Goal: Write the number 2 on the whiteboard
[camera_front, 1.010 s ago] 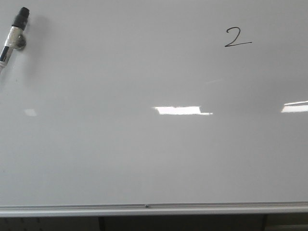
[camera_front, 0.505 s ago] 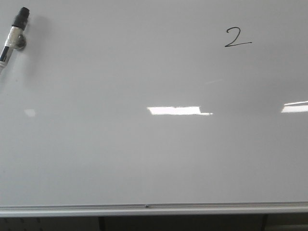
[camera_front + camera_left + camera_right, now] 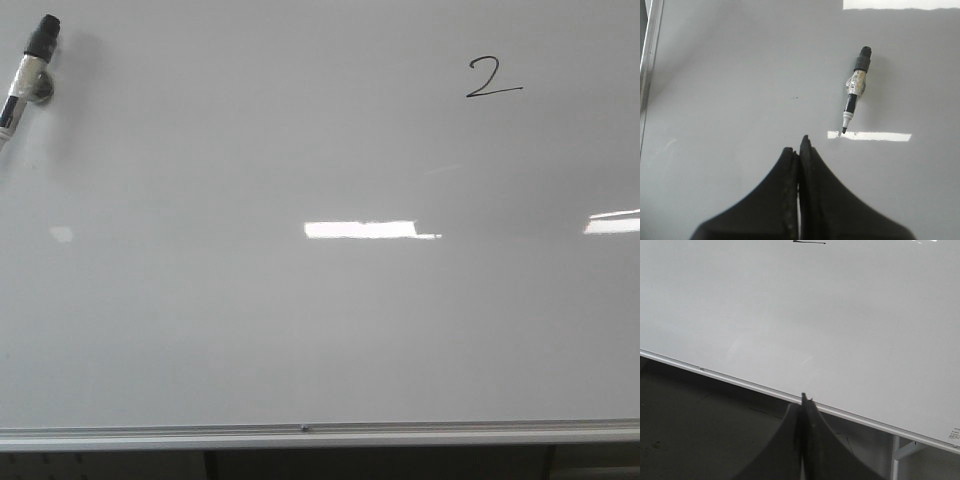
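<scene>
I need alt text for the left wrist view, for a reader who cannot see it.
The left pincer, shut and holding nothing, hangs over the whiteboard. An uncapped marker lies on the board beyond it, apart from the fingertips, its tip beside a bright reflection.

Below the board's lower edge the room drops into shadow: a dark floor (image 3: 700, 440), scuffed and marked with faint lines, runs under it. A pale metal stand leg (image 3: 894, 460) rises near the far corner. Overhead strip lights (unseen themselves) show only as bright rectangular reflections (image 3: 360, 230), one central, another cut by the right edge (image 3: 612, 224).
</scene>
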`<state>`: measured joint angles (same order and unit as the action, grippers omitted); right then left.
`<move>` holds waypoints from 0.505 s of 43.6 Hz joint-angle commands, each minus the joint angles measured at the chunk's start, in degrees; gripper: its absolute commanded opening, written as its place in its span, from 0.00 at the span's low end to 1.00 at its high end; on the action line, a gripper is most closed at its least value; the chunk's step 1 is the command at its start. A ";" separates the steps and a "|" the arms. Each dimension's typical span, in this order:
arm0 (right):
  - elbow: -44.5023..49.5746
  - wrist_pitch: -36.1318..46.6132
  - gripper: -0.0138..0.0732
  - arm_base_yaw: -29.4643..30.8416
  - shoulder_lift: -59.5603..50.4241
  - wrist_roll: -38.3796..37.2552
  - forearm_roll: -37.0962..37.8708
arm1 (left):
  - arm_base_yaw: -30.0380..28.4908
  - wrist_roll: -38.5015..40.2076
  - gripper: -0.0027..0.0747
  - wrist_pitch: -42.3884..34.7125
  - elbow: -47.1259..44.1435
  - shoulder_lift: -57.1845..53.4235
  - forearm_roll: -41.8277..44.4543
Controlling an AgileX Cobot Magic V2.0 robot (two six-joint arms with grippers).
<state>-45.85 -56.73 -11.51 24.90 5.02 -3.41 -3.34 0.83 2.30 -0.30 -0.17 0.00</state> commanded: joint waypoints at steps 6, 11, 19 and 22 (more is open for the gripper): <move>-1.09 3.82 0.08 0.38 0.49 -0.25 0.45 | 0.58 -2.45 0.01 -5.31 -1.95 -1.69 -1.68; -1.09 3.82 0.08 0.38 0.49 -0.25 0.45 | 1.99 -1.54 0.01 -5.31 -1.95 -1.69 -0.76; -1.09 3.82 0.08 0.38 0.49 -0.25 0.45 | 3.68 -1.30 0.01 -5.21 -1.95 -1.69 -0.63; -1.09 3.82 0.08 0.38 0.49 -0.25 0.45 | 4.34 -1.30 0.01 -5.21 -1.95 -1.69 -0.63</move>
<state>-45.85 -56.73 -11.51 24.90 5.02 -3.41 0.05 -1.21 2.02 -0.30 -0.17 -0.69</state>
